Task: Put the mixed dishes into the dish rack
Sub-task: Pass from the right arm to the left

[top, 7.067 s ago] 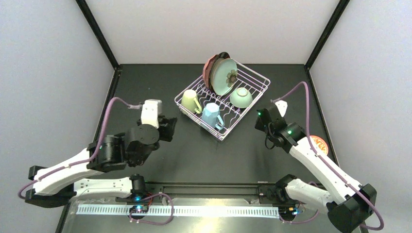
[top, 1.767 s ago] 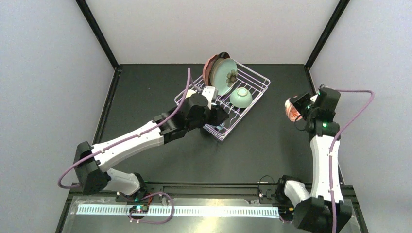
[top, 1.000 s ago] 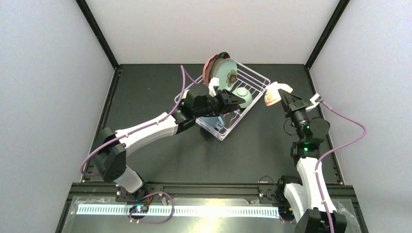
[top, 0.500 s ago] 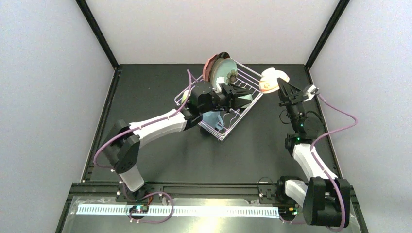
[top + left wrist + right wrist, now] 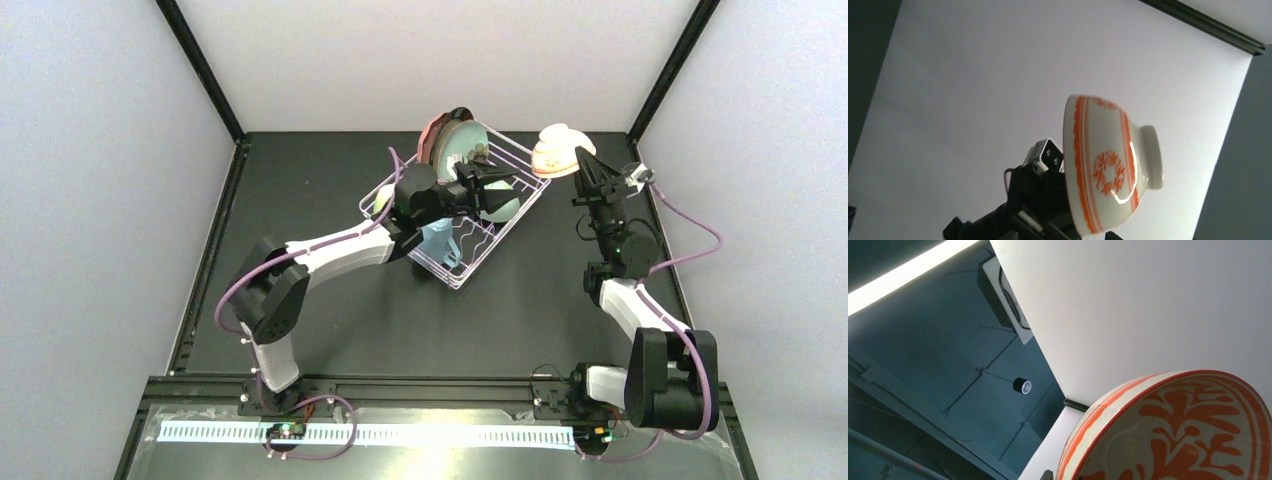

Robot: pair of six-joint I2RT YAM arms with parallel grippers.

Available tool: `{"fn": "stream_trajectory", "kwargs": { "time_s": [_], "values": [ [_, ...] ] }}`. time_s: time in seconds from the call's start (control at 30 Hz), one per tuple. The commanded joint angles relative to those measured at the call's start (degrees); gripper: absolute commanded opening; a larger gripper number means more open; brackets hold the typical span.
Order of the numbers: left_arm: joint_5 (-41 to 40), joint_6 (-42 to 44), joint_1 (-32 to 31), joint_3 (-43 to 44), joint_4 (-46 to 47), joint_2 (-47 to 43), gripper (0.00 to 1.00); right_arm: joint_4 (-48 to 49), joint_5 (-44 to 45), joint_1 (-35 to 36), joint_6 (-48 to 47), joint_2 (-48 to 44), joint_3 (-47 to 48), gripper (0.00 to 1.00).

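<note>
**Small orange-patterned bowl (image 5: 562,150) aloft beside the dish rack (image 5: 460,284)**

The right gripper (image 5: 580,170) pinches the bowl's rim, holding it off the surface (image 5: 300,200) just past the rack's far right corner. The left gripper (image 5: 497,190) is spread wide over the rack, above the pale-green bowl (image 5: 503,208).

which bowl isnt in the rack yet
The small orange-patterned bowl: the right gripper holds it up in the air, just outside the dish rack. The other one, the pale-green bowl, already sits inside the rack.
</note>
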Motion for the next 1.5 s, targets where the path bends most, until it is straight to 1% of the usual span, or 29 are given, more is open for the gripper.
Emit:
{"fn": "stream_trajectory", "kwargs": {
  "time_s": [0.0,0.13,0.3,0.73,0.9,1.13,1.37,1.47],
  "values": [
    [-0.61,-2.80,0.78,4.53,7.01,4.03,0.99,13.78,1.93,0.30,2.97,-0.41,1.13,0.00],
    [0.49,-4.35,0.78,8.09,11.19,8.70,0.99,15.56,1.54,0.30,4.64,0.31,0.97,0.00],
    [2.72,-5.22,0.71,13.25,12.82,13.19,0.99,17.20,1.78,0.30,6.41,1.13,0.49,0.00],
    [-0.66,-8.64,0.34,18.98,18.81,18.46,0.99,23.31,1.96,0.68,10.46,4.98,-1.20,0.00],
    [-2.40,-9.67,0.16,19.66,20.33,19.67,0.99,24.62,2.06,1.85,10.99,5.59,-1.92,0.00],
    [-6.04,-11.04,0.16,19.95,22.91,20.92,0.99,27.23,1.78,2.25,11.16,6.04,-5.35,0.00],
    [-7.52,-13.25,-0.09,21.71,22.80,21.73,0.99,27.44,-0.52,2.28,10.37,6.14,-6.22,0.00],
    [-8.61,-13.77,-0.18,21.45,21.55,20.43,0.99,27.38,-1.31,2.24,10.05,5.91,-5.52,0.00]
  ]
}}
